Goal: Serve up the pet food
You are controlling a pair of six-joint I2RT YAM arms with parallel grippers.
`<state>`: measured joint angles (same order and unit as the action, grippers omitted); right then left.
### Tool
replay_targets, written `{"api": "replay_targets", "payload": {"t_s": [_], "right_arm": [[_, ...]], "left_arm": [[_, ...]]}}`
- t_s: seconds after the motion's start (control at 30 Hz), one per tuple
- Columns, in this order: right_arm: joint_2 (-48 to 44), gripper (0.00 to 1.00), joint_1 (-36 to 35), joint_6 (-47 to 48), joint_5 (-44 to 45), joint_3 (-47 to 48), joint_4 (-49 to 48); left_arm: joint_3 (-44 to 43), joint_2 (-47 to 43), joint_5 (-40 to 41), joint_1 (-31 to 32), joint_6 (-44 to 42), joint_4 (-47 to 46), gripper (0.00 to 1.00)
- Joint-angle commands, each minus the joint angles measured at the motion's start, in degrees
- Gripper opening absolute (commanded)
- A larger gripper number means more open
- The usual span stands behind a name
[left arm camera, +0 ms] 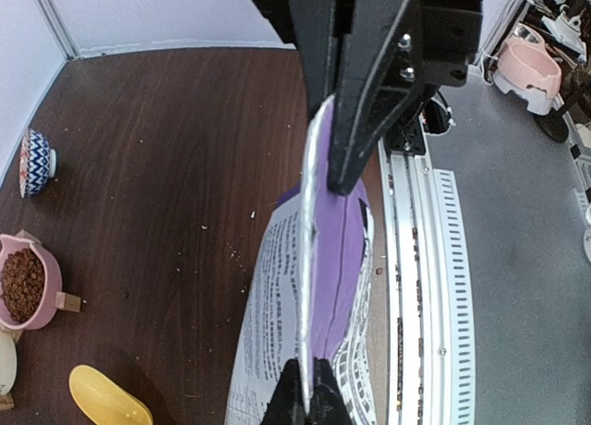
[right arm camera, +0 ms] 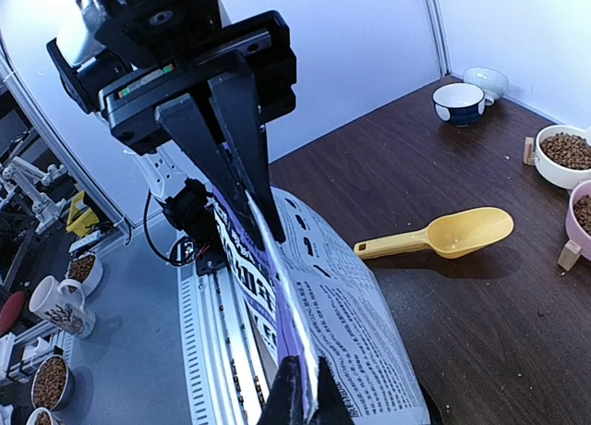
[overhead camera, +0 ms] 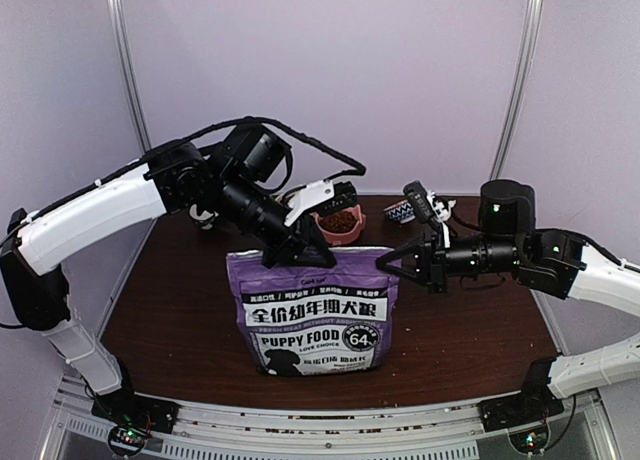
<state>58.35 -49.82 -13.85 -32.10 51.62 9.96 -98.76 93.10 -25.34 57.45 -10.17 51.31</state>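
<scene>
Bag [overhead camera: 312, 315] stands upright mid-counter [overhead camera: 180, 310], printed face toward 6 o'clock.

Top seam [left arm camera: 309, 259] is its long axis up top and runs 9 to 3 o'clock in the overhead view. It looks pressed flat, with no mouth showing.

Left hand [overhead camera: 292, 254] is clamped shut near the middle of the seam. Right hand [overhead camera: 386, 263] is clamped shut on the 3 o'clock end. Only the right hand is near its own corner. The fingers point at each other along the seam.

Kibble [overhead camera: 338, 221]: a heap sits in the pink bowl [overhead camera: 340, 238], just beyond the bag at 12 o'clock. The bag's own contents are not visible.

Scoop [right arm camera: 443, 236] lies flat on the counter behind the bag, apart from both hands and touched by nothing.

Judgement: the food to serve is sealed below the line between the two hands. The coming move likely turns on parting that seam across its length, toward 12 and 6 o'clock. Pulling along it would only stretch it taut. A one-sided tug may topple the bag.
</scene>
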Motion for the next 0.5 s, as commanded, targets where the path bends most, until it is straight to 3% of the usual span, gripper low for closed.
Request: {"api": "replay_targets", "payload": {"t_s": [0.0,0.07,0.13,0.27,0.43,0.47], "right_arm": [[-3.4,0.00,1.4,0.0,3.3,2.1,-0.4],[-3.7,0.00,1.6,0.1,3.6,2.1,-0.2],[-3.8,0.00,1.6,0.1,3.8,2.0,0.0],[-4.2,0.00,1.9,0.2,4.4,1.9,0.2],[-4.6,0.00,2.3,0.2,4.9,1.9,0.5],[-4.6,0.00,2.4,0.3,5.1,1.9,0.5]], "left_arm": [[1.7,-3.2,3.9,-2.1,-0.8,6.0,0.00],[1.8,-3.3,4.5,-2.4,-0.9,6.2,0.02],[1.9,-3.4,4.8,-2.8,-0.9,6.5,0.13],[2.3,-3.9,5.3,-3.3,-1.0,6.5,0.00],[2.6,-4.3,6.0,-3.9,-1.4,6.5,0.00],[2.7,-4.4,6.3,-4.0,-1.3,6.5,0.11]]}}
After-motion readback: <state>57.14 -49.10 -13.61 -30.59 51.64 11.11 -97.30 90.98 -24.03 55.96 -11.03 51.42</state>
